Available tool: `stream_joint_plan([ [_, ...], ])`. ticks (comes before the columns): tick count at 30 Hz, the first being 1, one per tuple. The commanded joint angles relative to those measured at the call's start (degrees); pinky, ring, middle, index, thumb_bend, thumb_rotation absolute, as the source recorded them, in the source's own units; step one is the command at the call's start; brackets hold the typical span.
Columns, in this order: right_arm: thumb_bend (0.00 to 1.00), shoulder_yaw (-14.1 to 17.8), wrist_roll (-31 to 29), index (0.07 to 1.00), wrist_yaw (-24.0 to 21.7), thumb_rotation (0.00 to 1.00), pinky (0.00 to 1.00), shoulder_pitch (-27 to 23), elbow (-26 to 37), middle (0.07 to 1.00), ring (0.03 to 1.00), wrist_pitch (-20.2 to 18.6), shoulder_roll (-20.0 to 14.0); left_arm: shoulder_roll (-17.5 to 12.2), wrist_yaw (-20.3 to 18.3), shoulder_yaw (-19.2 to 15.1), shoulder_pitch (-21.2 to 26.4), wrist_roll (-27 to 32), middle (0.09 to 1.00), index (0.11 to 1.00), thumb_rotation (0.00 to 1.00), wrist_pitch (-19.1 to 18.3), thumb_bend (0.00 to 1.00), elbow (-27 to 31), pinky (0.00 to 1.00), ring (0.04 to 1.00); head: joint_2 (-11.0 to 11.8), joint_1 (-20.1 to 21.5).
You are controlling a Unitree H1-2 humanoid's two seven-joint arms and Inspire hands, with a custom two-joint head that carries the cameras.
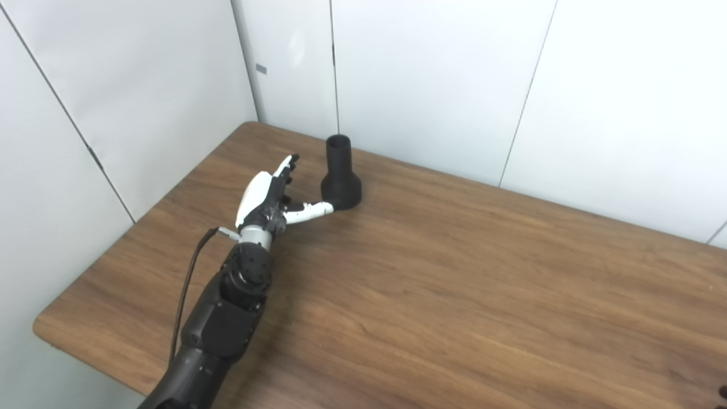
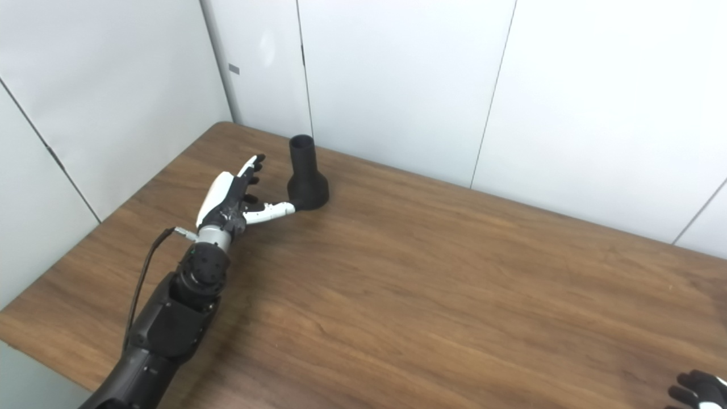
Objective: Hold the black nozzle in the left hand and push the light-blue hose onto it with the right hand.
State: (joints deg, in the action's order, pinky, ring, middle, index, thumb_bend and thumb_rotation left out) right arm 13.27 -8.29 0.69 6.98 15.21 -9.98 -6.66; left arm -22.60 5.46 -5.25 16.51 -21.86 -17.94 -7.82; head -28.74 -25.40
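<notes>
Your right hand (image 2: 700, 392) barely shows at the bottom corner; you cannot tell how its fingers sit.
Your left hand (image 1: 271, 196) lies spread and empty on the table (image 1: 454, 295), thumb tip at the upright black nozzle (image 1: 341, 173) just beyond; no writing is legible.

Bare table (image 1: 454, 284) right of nozzle (image 1: 341, 176)
</notes>
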Motion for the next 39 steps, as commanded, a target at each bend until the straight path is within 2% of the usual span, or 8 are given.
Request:
stream_joint_plan([
  [1,0.45,0.31,-0.44,0.579,-0.53,0.50,0.50,-1.19,0.77,0.629,0.614,3.04,-1.00,-1.54,-1.06,1.57,2.96,-1.15,0.962,0.969,0.37,-0.08,1.00,-1.32,0.86,0.948,0.04,0.10],
  [8,0.44,0.28,-0.31,0.569,-0.67,0.49,0.49,-1.31,-0.04,0.618,0.600,3.57,-1.06,-3.40,-4.39,6.37,5.93,-2.95,0.987,0.978,0.38,-1.50,1.00,-5.59,0.91,0.999,0.47,0.53],
  [12,0.46,-0.01,0.54,0.566,-0.77,0.51,0.48,-1.15,-0.88,0.617,0.600,4.84,-1.32,-3.39,-4.43,8.34,7.30,-3.54,0.980,0.970,0.36,-1.00,1.00,-8.80,0.89,1.000,1.89,0.55],
  [16,0.45,0.24,-0.45,0.577,-1.02,0.51,0.51,-0.87,-0.82,0.633,0.620,4.57,-1.23,-3.47,-3.28,10.58,8.56,-5.16,0.943,0.949,0.36,1.53,1.00,-12.00,0.98,0.944,2.09,1.06],
  [19,0.43,0.22,-0.16,0.587,-0.97,0.51,0.51,-0.58,-0.70,0.641,0.628,4.73,-1.31,-3.02,-2.62,10.99,9.38,-5.31,0.923,0.939,0.37,2.53,1.00,-14.11,1.00,0.918,2.65,1.63],
  [28,0.34,0.40,0.12,0.605,-1.21,0.49,0.54,0.53,0.02,0.654,0.642,5.00,-1.65,-2.13,-4.27,10.37,10.56,-2.57,0.933,0.931,0.30,3.58,1.00,-18.18,1.00,0.938,2.50,2.34],
  [34,0.33,0.45,0.11,0.607,-1.28,0.48,0.54,1.07,0.55,0.653,0.642,4.76,-2.05,-2.46,-2.88,12.09,10.03,-4.37,0.899,0.902,0.31,5.64,1.00,-20.01,1.00,0.917,2.06,2.52],
  [39,0.32,0.75,-0.69,0.606,-1.45,0.46,0.53,1.41,1.02,0.648,0.638,4.56,-2.18,-3.15,-3.43,13.81,9.41,-6.13,0.887,0.907,0.31,4.36,1.00,-19.36,1.00,0.903,1.73,2.61],
])
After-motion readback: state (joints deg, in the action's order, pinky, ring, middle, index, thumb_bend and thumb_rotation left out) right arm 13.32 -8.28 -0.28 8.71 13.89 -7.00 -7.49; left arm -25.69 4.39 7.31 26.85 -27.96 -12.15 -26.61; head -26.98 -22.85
